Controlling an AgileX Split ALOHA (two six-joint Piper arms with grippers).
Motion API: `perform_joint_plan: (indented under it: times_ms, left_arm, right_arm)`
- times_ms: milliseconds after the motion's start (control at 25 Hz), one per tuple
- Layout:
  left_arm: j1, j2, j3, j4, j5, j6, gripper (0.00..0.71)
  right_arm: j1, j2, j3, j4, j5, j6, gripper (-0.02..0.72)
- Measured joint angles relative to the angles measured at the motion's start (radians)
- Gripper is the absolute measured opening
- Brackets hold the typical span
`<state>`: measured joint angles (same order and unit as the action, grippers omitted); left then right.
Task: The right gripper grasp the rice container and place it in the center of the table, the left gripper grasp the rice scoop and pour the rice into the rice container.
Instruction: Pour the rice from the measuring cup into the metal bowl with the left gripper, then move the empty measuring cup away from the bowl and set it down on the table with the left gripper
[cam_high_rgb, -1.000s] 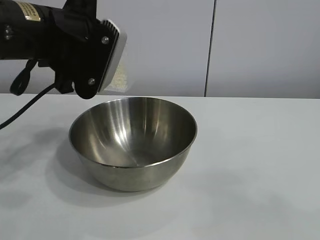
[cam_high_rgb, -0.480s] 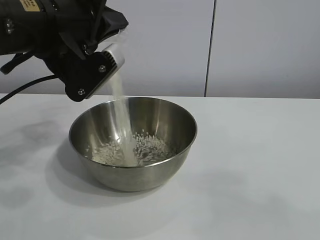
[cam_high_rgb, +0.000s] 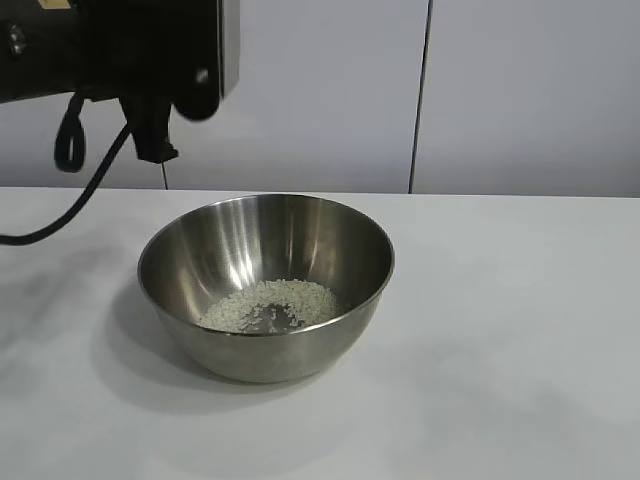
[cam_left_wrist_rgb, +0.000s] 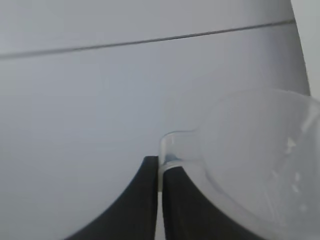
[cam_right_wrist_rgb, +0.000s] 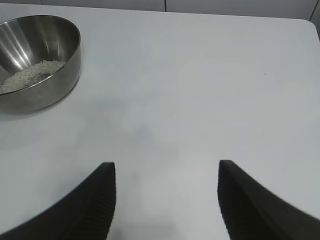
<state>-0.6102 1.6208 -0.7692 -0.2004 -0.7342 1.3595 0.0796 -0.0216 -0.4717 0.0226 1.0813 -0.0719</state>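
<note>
Your left tool (cam_left_wrist_rgb: 159, 172) is pinched shut on the rice scoop (cam_left_wrist_rgb: 260, 165) handle, and the cup looks basically empty. The rice (cam_high_rgb: 268, 304) sits in the rice container (cam_high_rgb: 266, 285), mid-frame on the worktop (cam_high_rgb: 500, 330), so the pour looks done. Your right tool (cam_right_wrist_rgb: 165, 172) hangs spread open, holding nothing, low in its own view, well apart from the bowl.

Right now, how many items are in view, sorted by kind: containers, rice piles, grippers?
Containers: 2, the rice container and the rice scoop.
Rice piles: 1, the rice in the bowl.
Grippers: 2, the left gripper and the right gripper.
Total: 5.
</note>
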Motion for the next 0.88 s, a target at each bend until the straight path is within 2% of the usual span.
perform_joint_plan:
  times_ms: [200,400,520,680,760,880]
  left_arm:
    - [0.026,0.0,0.001,-0.141,0.0,-0.509,0.01]
    - [0.121,-0.003,0.047,-0.129,-0.004,-0.875,0.01]
    - [0.208,-0.004,0.1,-0.018,-0.015,-1.145,0.01]
    - [0.339,-0.004,0.187,0.195,-0.045,-1.448,0.01]
    - [0.401,-0.004,0.233,0.3,-0.068,-1.532,0.01]
    - [0.497,0.013,0.301,0.417,-0.146,-1.559,0.01]
  right_arm:
    - [0.0,0.0,0.0,0.0,0.0,0.0,0.408]
    - [0.0,0.0,0.0,0.0,0.0,0.0,0.408]
    - [0.0,0.0,0.0,0.0,0.0,0.0,0.408]
    - [0.0,0.0,0.0,0.0,0.0,0.0,0.408]
    - [0.0,0.0,0.0,0.0,0.0,0.0,0.408]
    - [0.0,0.0,0.0,0.0,0.0,0.0,0.408]
